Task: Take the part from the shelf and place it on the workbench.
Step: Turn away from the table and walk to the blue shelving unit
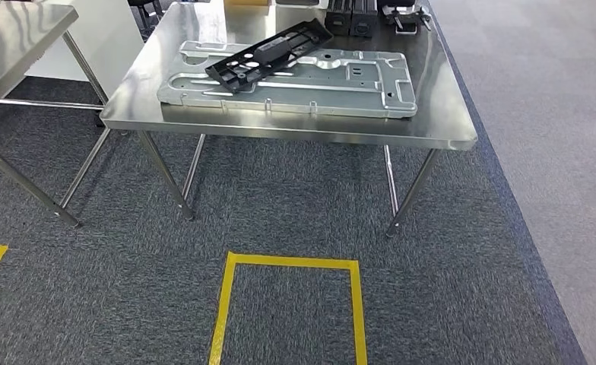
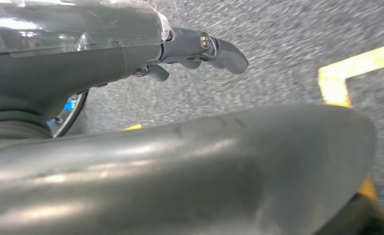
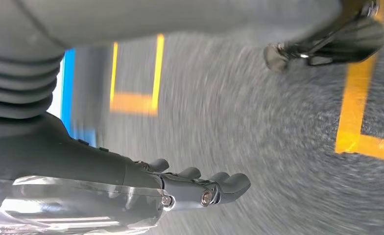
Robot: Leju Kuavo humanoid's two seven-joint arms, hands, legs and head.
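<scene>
A steel workbench (image 1: pixel 295 125) stood ahead in the head view, its near edge running across the middle of the scene. On its top lay a large silver metal plate (image 1: pixel 340 91), flat, and a black part (image 1: pixel 268 55) rested across the plate's left half, set at a slant with its far end pointing right (its near end sat close to the plate's left side). Farther back on the bench, near the far right corner, stood some dark objects (image 1: pixel 371 19) too small to make out. A second steel table (image 1: pixel 17 34) stood to the left, apart from the workbench.

On the grey carpet (image 1: pixel 280 205) nearer the robot, yellow tape (image 1: pixel 291 262) marked a square outline just short of the bench legs.

The left hand (image 2: pixel 200 51) hung over the carpet, its fingers lightly curled and close together, holding nothing. The right hand (image 3: pixel 200 188) hung likewise over the blurred carpet, fingers side by side, slightly bent and empty, with yellow tape lines beyond it.
</scene>
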